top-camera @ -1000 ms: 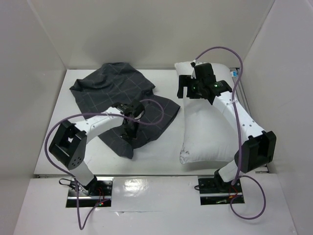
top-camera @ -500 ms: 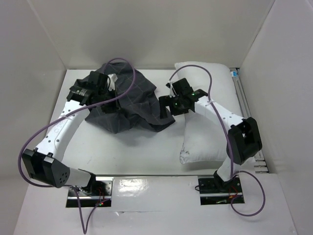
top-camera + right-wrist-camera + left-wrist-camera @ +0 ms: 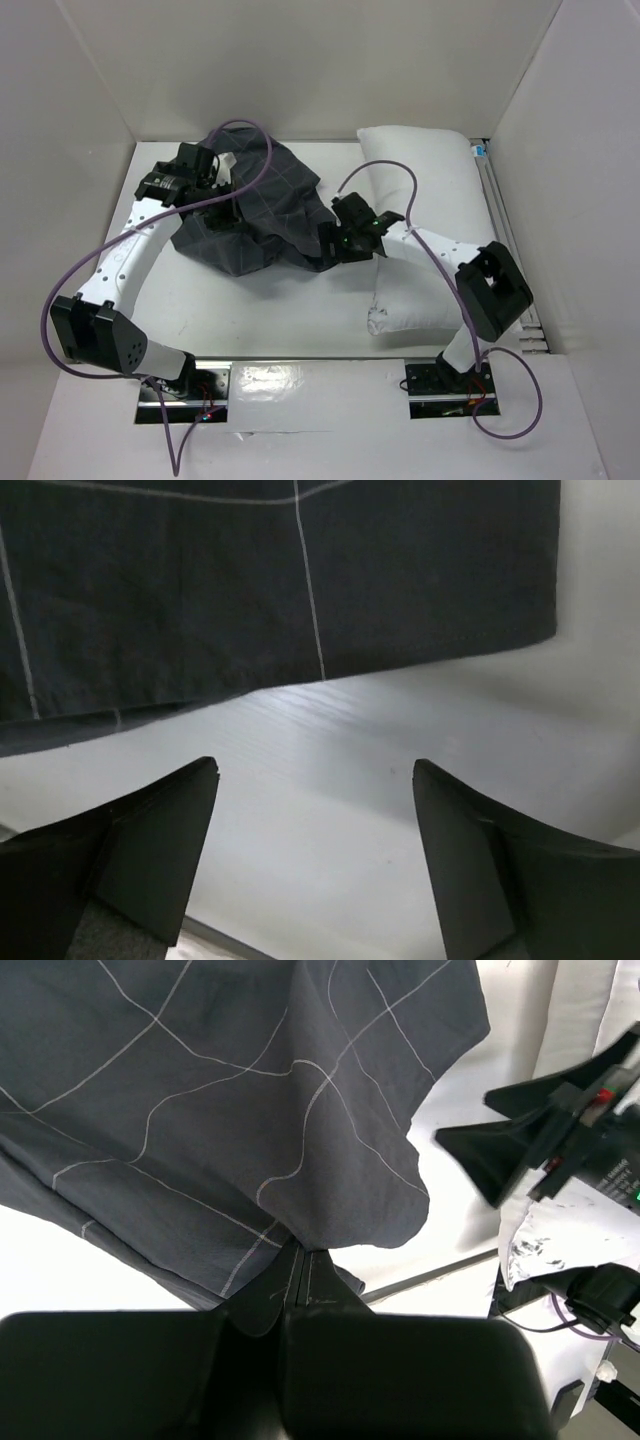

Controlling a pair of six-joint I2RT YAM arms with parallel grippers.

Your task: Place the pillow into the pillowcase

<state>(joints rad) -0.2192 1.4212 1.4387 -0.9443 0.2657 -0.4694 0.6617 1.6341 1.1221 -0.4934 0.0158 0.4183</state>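
Having been hauling the pillowcase [image 3: 265, 215] back and leftward over the last second, bunching it from a flat spread into a raised heap. Having been swinging the right tool [image 3: 332, 240] off the pillow [image 3: 420, 200] and across to the case's right-hand edge.

Looking down on a white table [image 3: 250, 310] carrying both things. Seeing the pillow lying lengthwise along the right side, plump and untouched, just beside the case's drooping corner. Judging it bulky yet light and squashy, probably springing back after any squeeze. Favouring a hold at a seamed corner, squashing it small for feeding in.

Seeing the case hanging in limp folds from the left of the table to its middle. Pinching a fold of charcoal cloth near one edge with the left tool [image 3: 300, 1265], fingers pressed tight together. Judging the fabric thin, floppy and a little slick, apt to be slipping out of so small a bite. Wanting a second hold on the opposite lip of the opening.

Keeping the right tool spread, gripping nothing, hovering over bare table just short of the case's lower edge.
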